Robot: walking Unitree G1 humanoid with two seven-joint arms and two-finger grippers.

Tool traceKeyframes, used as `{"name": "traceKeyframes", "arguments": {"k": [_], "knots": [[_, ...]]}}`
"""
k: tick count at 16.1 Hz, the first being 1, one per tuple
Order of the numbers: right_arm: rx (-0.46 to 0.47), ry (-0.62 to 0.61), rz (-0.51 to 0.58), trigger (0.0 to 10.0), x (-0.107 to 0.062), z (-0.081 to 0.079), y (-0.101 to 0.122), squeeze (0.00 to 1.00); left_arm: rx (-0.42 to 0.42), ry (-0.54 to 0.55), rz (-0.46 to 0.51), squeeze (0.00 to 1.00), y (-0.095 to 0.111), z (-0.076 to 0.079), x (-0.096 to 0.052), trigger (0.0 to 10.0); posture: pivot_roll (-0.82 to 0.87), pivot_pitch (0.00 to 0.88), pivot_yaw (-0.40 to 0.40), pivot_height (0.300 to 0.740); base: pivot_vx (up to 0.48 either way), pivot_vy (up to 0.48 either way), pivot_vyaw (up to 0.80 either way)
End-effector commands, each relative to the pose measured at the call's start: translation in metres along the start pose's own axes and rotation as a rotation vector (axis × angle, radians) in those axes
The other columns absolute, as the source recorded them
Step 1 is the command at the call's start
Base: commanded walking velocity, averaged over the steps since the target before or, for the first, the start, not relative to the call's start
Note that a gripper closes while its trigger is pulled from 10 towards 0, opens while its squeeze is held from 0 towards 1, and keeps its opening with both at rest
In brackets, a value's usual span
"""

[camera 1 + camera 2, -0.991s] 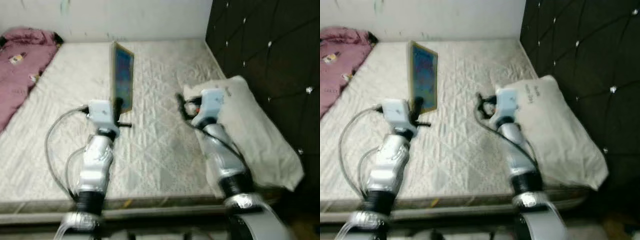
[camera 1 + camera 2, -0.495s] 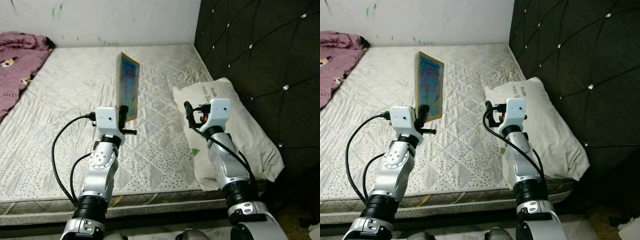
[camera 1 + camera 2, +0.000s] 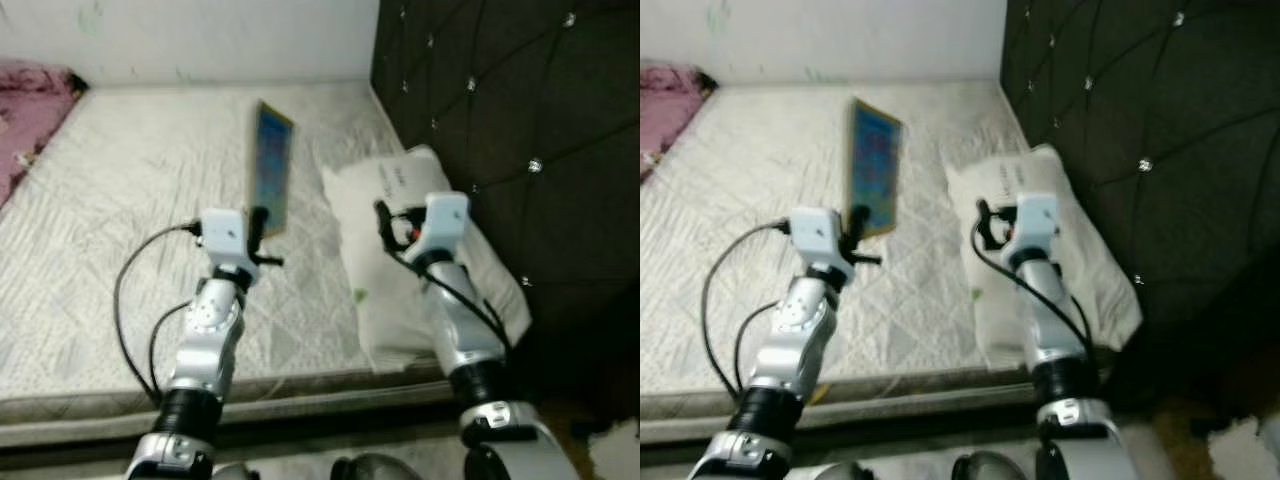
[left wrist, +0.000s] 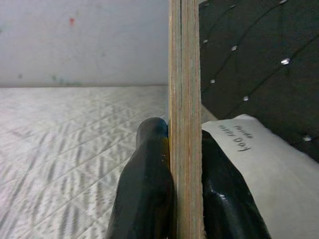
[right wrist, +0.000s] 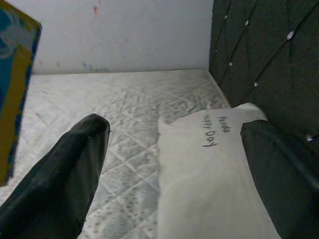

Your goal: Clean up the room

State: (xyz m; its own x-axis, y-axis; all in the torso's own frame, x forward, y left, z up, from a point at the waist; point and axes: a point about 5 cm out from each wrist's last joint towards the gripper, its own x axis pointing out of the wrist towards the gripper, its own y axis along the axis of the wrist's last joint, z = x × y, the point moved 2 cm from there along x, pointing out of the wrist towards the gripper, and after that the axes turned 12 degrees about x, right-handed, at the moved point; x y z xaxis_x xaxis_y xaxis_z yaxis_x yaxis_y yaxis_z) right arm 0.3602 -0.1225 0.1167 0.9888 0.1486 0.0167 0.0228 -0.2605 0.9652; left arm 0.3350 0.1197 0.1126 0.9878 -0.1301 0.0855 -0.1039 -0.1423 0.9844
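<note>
Left wrist view: book clamped, cam swung twd headboard.
L gripper (image 4: 185, 164) pinches book (image 3: 270, 180) upright on edge over mattress (image 3: 120, 200); R gripper (image 5: 169, 164) wide apart, empty, above pillow (image 3: 400, 250). Whole view shifted right vs 0.5 s ago, blurred = robot turning, book grip unchanged. Prob carrying book off bed; blanket (image 3: 30, 110) far left.
</note>
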Motion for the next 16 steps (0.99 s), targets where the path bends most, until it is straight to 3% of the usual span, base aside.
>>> {"name": "traceKeyframes", "arguments": {"k": [1, 6, 7, 10, 14, 16], "knots": [[-0.012, 0.019, 0.007, 10.0, 0.003, -0.005, 0.005, 0.00, 0.007, 0.026, 0.048, 0.00, 0.012, -0.007, 0.003, 10.0, -0.15, 0.000, 0.012, 0.740, 0.000, 0.000, 0.00], [-0.010, 0.013, 0.008, 10.0, 0.003, -0.002, 0.006, 0.00, -0.015, 0.081, 0.007, 0.00, 0.009, -0.012, 0.003, 10.0, -0.15, 0.000, 0.012, 0.740, 0.000, 0.000, 0.00], [-0.010, 0.012, 0.007, 10.0, 0.003, -0.002, 0.006, 0.00, 0.015, 0.095, -0.012, 0.00, 0.008, -0.014, 0.002, 10.0, -0.15, 0.000, 0.011, 0.740, 0.000, 0.000, 0.00], [-0.016, 0.019, 0.005, 10.0, 0.003, -0.004, 0.006, 0.00, -0.028, 0.073, 0.034, 0.00, 0.009, -0.019, 0.000, 10.0, -0.14, 0.000, 0.008, 0.740, 0.000, 0.000, 0.00], [-0.018, 0.025, 0.002, 10.0, 0.003, -0.005, 0.005, 0.00, -0.008, 0.053, 0.053, 0.00, 0.011, -0.015, 0.000, 10.0, -0.14, 0.000, 0.006, 0.740, 0.000, 0.000, 0.00], [-0.020, 0.027, -0.003, 10.0, 0.003, -0.004, 0.004, 0.00, -0.049, 0.033, 0.007, 0.00, 0.006, -0.009, -0.003, 10.0, -0.14, 0.000, 0.006, 0.740, 0.000, 0.000, 0.00]]}}
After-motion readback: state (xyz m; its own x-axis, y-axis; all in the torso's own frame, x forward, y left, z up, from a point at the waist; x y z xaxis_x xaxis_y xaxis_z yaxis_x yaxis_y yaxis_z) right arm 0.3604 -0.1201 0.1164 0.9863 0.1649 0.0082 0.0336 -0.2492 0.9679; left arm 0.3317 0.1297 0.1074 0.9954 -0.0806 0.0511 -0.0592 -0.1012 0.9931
